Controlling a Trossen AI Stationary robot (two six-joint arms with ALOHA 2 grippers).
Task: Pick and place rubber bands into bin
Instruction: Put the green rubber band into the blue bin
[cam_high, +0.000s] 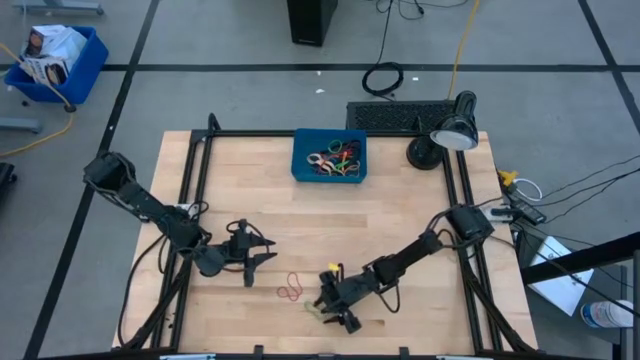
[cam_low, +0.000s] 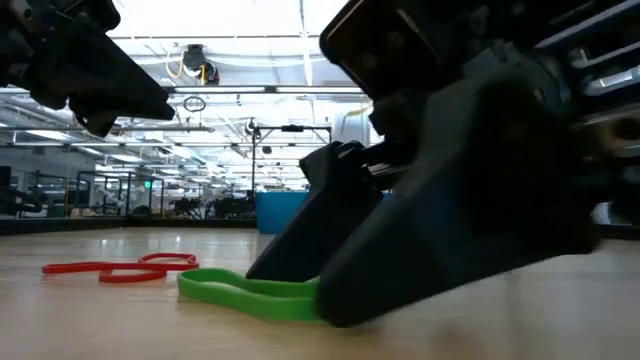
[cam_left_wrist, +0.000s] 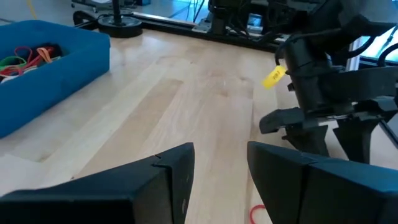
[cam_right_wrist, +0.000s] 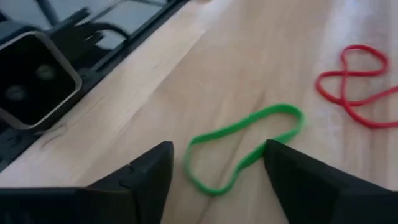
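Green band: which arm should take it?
Right. Its gripper is open with the green band lying between the jaws, down at the table. The left gripper hovers open farther off, beyond the red band.

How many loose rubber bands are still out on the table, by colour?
Red band: 1, lying twisted
Green band: 1, between the right gripper's open fingers
Total: 2 outside the bin
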